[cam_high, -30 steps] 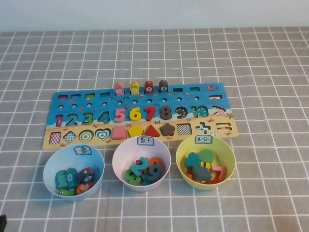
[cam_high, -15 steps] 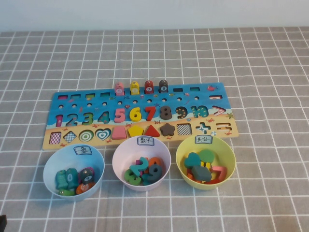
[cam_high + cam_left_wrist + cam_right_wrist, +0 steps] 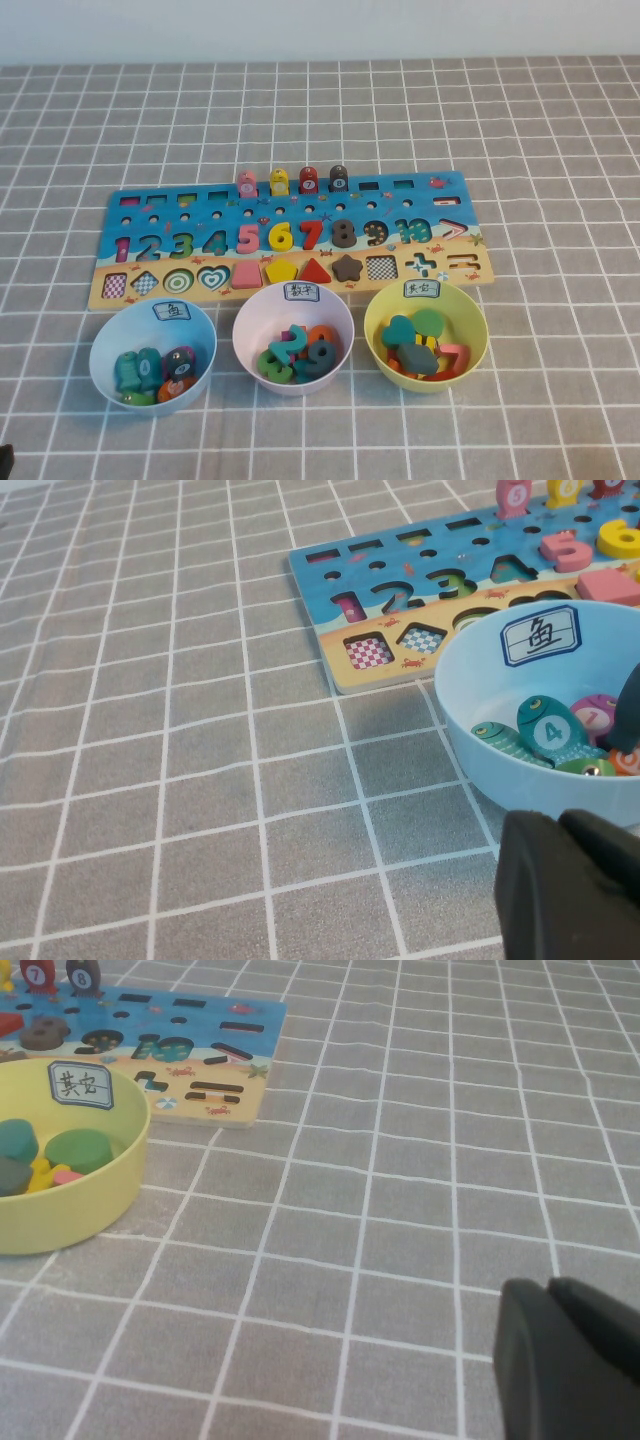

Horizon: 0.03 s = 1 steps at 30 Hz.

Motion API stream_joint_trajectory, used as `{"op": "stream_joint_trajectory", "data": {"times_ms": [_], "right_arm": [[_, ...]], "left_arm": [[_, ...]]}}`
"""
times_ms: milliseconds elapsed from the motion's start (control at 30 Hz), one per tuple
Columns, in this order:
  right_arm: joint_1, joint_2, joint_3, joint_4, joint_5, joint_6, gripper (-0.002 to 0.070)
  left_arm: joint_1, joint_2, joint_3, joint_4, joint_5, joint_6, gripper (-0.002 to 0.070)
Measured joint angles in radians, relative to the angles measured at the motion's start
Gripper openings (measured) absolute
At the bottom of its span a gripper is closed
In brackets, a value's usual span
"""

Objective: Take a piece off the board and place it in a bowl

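The blue and sandy board [image 3: 150,215] lies across the middle of the table. Its "9" cut-out [image 3: 375,233] looks empty. The dark teal "9" [image 3: 320,355] lies in the pale pink bowl [image 3: 293,297] among other coloured numerals, in front of the board's middle. My left gripper [image 3: 560,825] is shut and empty, low beside the light blue bowl [image 3: 470,670]. My right gripper [image 3: 550,1285] is shut and empty over bare cloth, to the right of the yellow-green bowl [image 3: 120,1175]. A sliver of my left gripper shows in the high view.
A light blue bowl [image 3: 110,340] with fish pieces stands left of the pink one, and a yellow-green bowl [image 3: 475,320] with shapes stands right of it. Pegs [image 3: 293,181] stand on the board's far edge. A dark brown "8" [image 3: 343,234] and star [image 3: 346,268] sit in the board.
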Motion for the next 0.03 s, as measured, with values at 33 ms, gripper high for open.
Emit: {"op": "stream_joint_trajectory", "data": {"times_ms": [33], "right_arm": [[0.000, 0.000, 0.000, 0.000, 0.000, 0.000, -0.0017]], "left_arm": [[0.000, 0.000, 0.000, 0.000, 0.000, 0.000, -0.0005]]}}
